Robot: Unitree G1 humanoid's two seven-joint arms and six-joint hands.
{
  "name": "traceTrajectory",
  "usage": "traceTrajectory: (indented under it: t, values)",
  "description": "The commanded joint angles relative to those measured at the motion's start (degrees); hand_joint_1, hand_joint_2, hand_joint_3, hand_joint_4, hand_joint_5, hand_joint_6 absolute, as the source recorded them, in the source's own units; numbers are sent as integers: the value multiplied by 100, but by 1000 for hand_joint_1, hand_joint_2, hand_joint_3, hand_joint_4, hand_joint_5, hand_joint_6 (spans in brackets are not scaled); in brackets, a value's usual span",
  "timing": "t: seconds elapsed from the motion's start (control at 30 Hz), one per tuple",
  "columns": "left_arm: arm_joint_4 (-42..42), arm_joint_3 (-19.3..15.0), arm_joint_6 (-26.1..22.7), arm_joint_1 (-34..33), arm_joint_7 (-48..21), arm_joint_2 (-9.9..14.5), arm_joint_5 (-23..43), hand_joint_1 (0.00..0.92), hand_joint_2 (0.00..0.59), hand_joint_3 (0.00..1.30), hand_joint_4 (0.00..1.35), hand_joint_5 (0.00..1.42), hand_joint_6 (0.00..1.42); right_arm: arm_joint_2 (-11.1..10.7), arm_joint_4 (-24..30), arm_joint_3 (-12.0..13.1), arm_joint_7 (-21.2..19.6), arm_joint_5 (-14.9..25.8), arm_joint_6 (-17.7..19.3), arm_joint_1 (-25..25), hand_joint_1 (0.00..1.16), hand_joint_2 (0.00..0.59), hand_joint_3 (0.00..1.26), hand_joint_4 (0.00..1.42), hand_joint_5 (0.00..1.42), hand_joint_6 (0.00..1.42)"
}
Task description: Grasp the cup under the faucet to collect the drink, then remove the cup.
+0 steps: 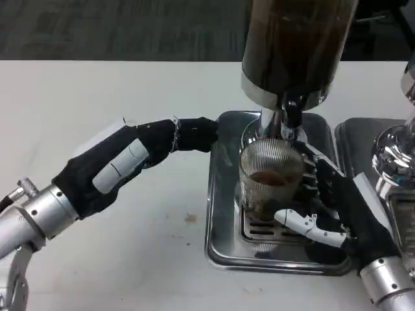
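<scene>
On white table (130, 259), right hand (331, 201) reaches for cup (269, 178) under faucet (285, 120).

text: none legible | labels: none | brands: none | numbers: none | signs: none | checked: dispenser (295, 48), cup (269, 175), tray (224, 240), worktop (97, 97)

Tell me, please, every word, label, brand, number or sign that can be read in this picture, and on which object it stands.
None: no readable text shows on the dispenser, the ribbed glass cup beside the right hand, the metal drip tray, the left hand or the white table.
</scene>
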State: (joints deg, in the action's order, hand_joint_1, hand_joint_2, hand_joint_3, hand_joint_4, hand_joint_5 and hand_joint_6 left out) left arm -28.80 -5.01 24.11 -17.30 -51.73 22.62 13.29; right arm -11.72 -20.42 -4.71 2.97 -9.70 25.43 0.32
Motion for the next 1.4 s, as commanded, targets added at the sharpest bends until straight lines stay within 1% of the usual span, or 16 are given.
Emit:
traceTrajectory:
  t: [0.03, 0.17, 0.33, 0.57, 0.77, 0.9, 1.07, 1.17, 1.27, 1.33, 1.4]
  values:
    - [-76, 39, -33, -3, 13, 53, -23, 0, 106, 295, 251, 243, 134, -3, 19, -70, 81, -26, 39, 86, 763, 169, 152, 238, 352, 440]
    - [-98, 43, -34, -12, 20, 63, -44, 0, 105, 295, 251, 243, 136, -3, -40, -105, 153, 1, 46, 4, 745, 173, 125, 220, 338, 411]
    - [-141, 42, -31, 10, 22, 94, -71, 0, 102, 295, 251, 243, 138, -2, -200, -172, 291, 7, 34, -180, 739, 174, 47, 139, 251, 315]
    - [-183, 44, -22, 23, 34, 104, -92, 0, 107, 295, 261, 243, 151, -14, -547, -218, 433, 33, 173, -442, 739, 174, 2, 95, 205, 268]
    - [-218, 53, -6, 38, 42, 129, -110, 0, 107, 295, 261, 249, 153, -30, -707, -253, 523, 22, 216, -570, 739, 174, 1, 90, 189, 264]
    - [-249, 57, 7, 18, 62, 146, -121, 0, 107, 295, 261, 251, 154, -21, -801, -287, 561, 0, 204, -650, 739, 174, 36, 117, 236, 319]
    - [-273, 65, 15, 13, 73, 163, -133, 0, 107, 299, 264, 253, 155, -24, -827, -348, 501, -92, 200, -687, 739, 174, 104, 190, 309, 390]
    - [-288, 78, 30, 9, 75, 168, -144, 0, 107, 301, 265, 253, 155, -32, -810, -380, 454, -149, 194, -689, 743, 176, 190, 261, 378, 466]
    - [-314, 86, 47, -4, 86, 171, -154, 0, 107, 302, 265, 253, 157, -40, -777, -420, 355, -248, 193, -683, 761, 177, 240, 306, 425, 523]
    - [-339, 94, 63, -19, 91, 174, -161, 0, 108, 303, 265, 253, 160, -36, -737, -443, 186, -388, 203, -658, 762, 177, 266, 330, 451, 553]
    - [-359, 106, 75, -33, 97, 179, -161, 0, 108, 303, 265, 254, 163, -26, -715, -456, 46, -483, 210, -638, 770, 180, 288, 354, 489, 622]
